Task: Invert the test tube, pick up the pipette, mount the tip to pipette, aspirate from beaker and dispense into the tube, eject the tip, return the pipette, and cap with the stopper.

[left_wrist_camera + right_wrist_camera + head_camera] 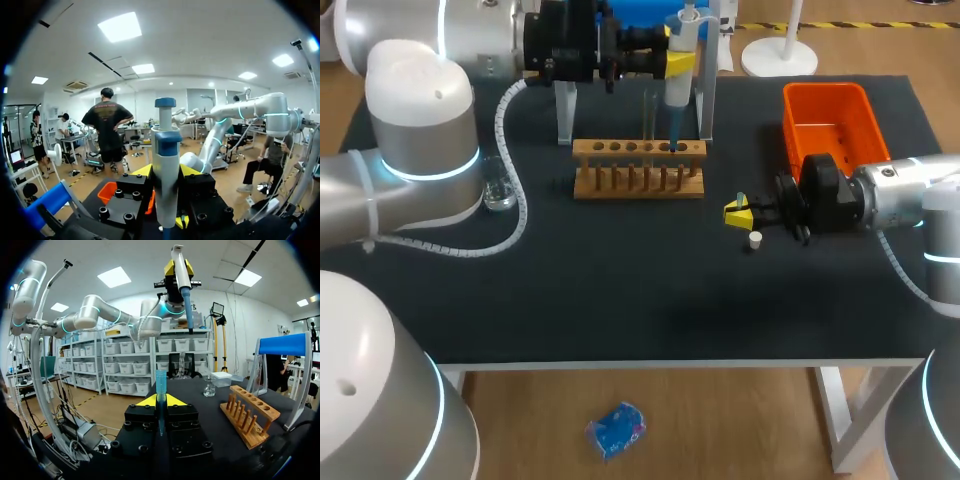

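pipette point(675, 100) upright beside the standing test tube point(648, 115), white stopper point(755, 239) lying well apart

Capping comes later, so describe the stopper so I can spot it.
On the black table, find the orange bin, then the right hand beside it. The stopper is the tiny white plug lying loose by its yellow tips, apart from the rack.

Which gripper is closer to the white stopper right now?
Right. The right gripper sits just beside the stopper; the left gripper is away above the rack, holding the pipette.

Beaker point(500, 190) left of rack point(638, 180) (bin point(825, 93) and stopper point(755, 239) to its right)
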You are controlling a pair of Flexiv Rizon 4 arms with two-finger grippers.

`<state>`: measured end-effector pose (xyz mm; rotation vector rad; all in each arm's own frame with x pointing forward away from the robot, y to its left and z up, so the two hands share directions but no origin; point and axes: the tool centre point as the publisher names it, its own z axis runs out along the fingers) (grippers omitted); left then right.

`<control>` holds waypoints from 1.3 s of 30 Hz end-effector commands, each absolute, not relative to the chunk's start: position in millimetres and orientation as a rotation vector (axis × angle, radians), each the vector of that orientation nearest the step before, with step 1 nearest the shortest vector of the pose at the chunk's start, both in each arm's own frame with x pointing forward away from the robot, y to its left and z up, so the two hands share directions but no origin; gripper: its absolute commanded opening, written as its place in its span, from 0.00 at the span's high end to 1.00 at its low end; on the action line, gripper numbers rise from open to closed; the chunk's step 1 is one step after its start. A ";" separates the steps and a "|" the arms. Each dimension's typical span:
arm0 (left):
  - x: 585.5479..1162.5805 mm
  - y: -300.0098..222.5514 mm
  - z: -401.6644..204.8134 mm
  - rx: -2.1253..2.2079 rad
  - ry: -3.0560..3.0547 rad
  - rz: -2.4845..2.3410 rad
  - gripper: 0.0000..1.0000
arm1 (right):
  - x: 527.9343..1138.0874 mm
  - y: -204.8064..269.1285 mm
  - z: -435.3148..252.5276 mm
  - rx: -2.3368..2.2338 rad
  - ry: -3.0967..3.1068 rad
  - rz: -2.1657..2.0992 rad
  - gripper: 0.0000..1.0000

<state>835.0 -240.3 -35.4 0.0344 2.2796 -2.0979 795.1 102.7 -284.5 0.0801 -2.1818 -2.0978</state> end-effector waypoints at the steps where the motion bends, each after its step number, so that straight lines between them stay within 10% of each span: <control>1: 830.0 -240.4 -36.0 0.036 2.272 -2.105 1.00 | 794.9 102.3 -283.9 0.081 -2.184 -2.095 1.00; 39: 829.9 -241.0 -36.4 0.037 2.276 -2.097 1.00 | 826.7 192.7 -262.8 0.168 -2.168 -2.200 1.00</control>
